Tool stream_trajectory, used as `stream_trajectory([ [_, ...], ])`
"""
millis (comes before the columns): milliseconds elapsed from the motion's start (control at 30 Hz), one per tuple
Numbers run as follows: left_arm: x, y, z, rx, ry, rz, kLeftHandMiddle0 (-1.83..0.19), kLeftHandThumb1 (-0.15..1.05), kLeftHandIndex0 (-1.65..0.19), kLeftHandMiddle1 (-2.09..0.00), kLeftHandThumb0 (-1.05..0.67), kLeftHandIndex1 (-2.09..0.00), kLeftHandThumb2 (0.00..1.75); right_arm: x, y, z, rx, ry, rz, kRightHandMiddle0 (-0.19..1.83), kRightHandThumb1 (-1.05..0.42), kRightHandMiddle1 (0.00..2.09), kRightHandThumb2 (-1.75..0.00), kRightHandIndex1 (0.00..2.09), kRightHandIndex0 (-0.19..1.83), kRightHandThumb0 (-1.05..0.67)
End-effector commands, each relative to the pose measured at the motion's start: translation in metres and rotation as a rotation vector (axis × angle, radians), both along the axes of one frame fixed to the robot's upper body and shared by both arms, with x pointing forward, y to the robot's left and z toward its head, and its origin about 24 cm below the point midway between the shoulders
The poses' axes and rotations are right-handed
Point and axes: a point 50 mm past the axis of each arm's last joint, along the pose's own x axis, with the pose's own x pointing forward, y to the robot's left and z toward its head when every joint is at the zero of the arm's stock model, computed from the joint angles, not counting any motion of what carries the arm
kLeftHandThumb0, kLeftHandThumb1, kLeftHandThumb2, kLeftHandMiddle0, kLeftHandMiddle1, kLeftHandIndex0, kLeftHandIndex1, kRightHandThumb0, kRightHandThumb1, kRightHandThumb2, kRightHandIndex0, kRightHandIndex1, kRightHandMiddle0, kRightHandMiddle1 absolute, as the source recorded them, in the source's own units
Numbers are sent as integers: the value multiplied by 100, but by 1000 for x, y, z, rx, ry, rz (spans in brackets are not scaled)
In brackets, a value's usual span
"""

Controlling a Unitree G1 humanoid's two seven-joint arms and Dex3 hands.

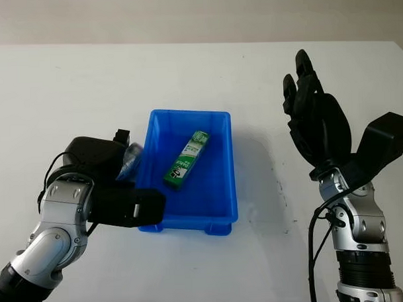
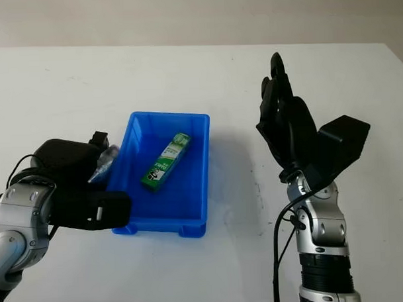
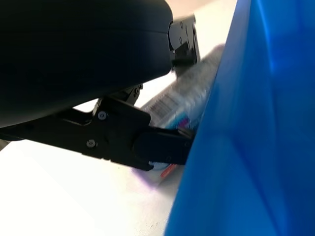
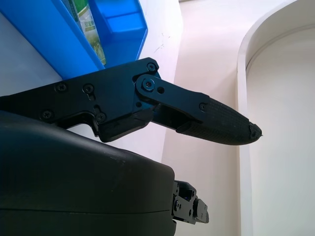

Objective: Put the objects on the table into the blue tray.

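Left robot hand (image 1: 117,194) is gripping foil packet (image 1: 130,159) at blue tray (image 1: 220,218)'s 9 o'clock wall; needs lifting over rim w/o snagging. Right robot hand (image 1: 313,114) is hovering open, 3 o'clock.

My left hand (image 1: 117,194) and right hand (image 1: 317,117) have matte black shells and black segmented fingers (image 4: 216,123) with ribbed tips, pinned by small round screws. Behind each hand, my forearms (image 1: 55,229) are silver-grey metal with black collars. Black cables (image 1: 314,250) loop beside the right forearm.
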Motion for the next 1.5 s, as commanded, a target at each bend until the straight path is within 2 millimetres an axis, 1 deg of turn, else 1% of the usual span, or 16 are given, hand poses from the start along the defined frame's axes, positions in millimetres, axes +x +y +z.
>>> stream_trajectory([
  [0,-2,7,-19,26,38,15,-85,105,-15,-209,-43,-208,32,-2,-2,3,2,-16,-7,-19,-105,0,-77,0,-19,-81],
  [67,-1,11,-18,9,4,16,-91,105,-19,-209,-40,-209,32,-2,-2,3,2,-16,-5,-19,-105,0,-77,0,-19,-81],
  [267,8,30,-10,3,-121,55,-85,105,-9,-209,-35,-209,34,-1,-2,4,-2,-16,0,-19,-105,0,-77,0,-19,-80],
  [467,18,52,2,-1,-215,125,-87,105,-20,-209,-32,-209,30,-2,-2,4,4,-16,5,-19,-105,0,-77,0,-19,-79],
  [567,20,60,8,6,-264,152,-80,105,-9,-209,-33,-209,30,-2,-2,4,4,-17,11,-19,-105,0,-77,0,-19,-79],
  [667,21,67,12,-16,-294,172,-82,105,5,-209,-32,-190,33,-2,-3,3,3,-18,14,-19,-105,0,-77,0,-19,-79],
  [733,21,71,15,-18,-317,186,-82,105,-2,-209,-32,-205,35,-2,-2,3,0,-18,13,-19,-105,0,-78,0,-19,-79],
  [833,21,74,19,-9,-349,194,-85,105,-21,-209,-32,-209,33,-2,-2,3,-3,-17,11,-19,-105,0,-78,0,-19,-79],
  [967,21,75,30,-26,-376,219,-89,105,-31,-209,-34,-209,33,-2,-2,3,1,-18,13,-19,-105,0,-78,0,-19,-79],
  [1133,19,73,41,-58,-410,216,-89,105,0,-209,-38,-204,33,-2,-2,3,1,-18,15,-19,-105,0,-78,0,-19,-78],
  [1233,16,71,44,-93,-425,207,-90,105,-1,-209,-38,-200,33,-2,-1,3,2,-18,15,-19,-105,0,-78,0,-19,-78],
  [1267,16,70,45,-100,-428,198,-89,105,1,-209,-37,-183,32,-2,-1,3,2,-19,16,-19,-105,0,-79,0,-19,-78],
  [1300,15,69,45,-109,-425,194,-89,105,-3,-209,-37,-196,32,-2,-1,3,2,-19,16,-19,-105,0,-79,0,-19,-78],
  [1333,15,68,46,-125,-419,191,-88,105,-20,-209,-39,-204,34,-2,-1,3,3,-19,16,-19,-105,0,-79,0,-19,-78],
  [1433,12,65,51,-216,-403,169,-72,105,-48,-209,-41,-209,37,-3,-1,3,1,-20,14,-19,-105,0,-79,0,-19,-78],
  [1467,10,63,54,-272,-405,154,-70,105,-47,-209,-40,-209,36,-3,-2,3,-3,-21,12,-19,-105,0,-79,0,-19,-78],
])
